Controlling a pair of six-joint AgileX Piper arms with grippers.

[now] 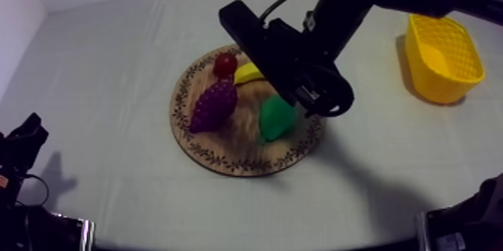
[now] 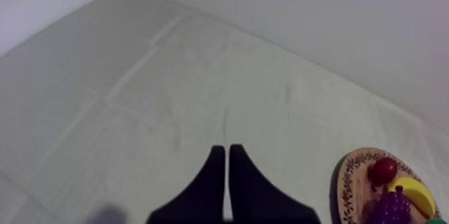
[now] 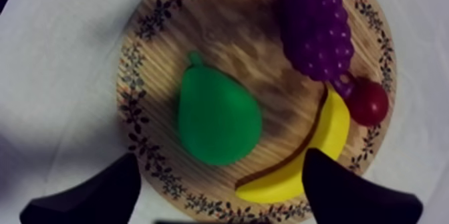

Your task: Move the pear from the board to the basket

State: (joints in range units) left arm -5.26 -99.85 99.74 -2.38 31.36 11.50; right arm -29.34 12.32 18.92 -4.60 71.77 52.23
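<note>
Nearest the lens, our right gripper (image 3: 220, 162) has its two black fingers spread wide with nothing between them, over the edge of the round wooden board with a patterned rim (image 3: 234, 26). The green toy pear (image 3: 217, 116) lies on its side on the board, just beyond those fingers. Its long axis runs from the near rim toward the board's middle, with the stalk end pointing away from the gripper. A yellow banana (image 3: 324, 150), a purple bunch of grapes (image 3: 314, 26) and a small red fruit (image 3: 367, 101) lie beside it. The top view hides the fingers behind our arm but adds the yellow basket (image 1: 427, 70) at the upper right of the frame, well apart from the board. Our left gripper (image 2: 228, 149) has its fingers pressed together over the grey-white cloth (image 2: 167, 86).
</note>
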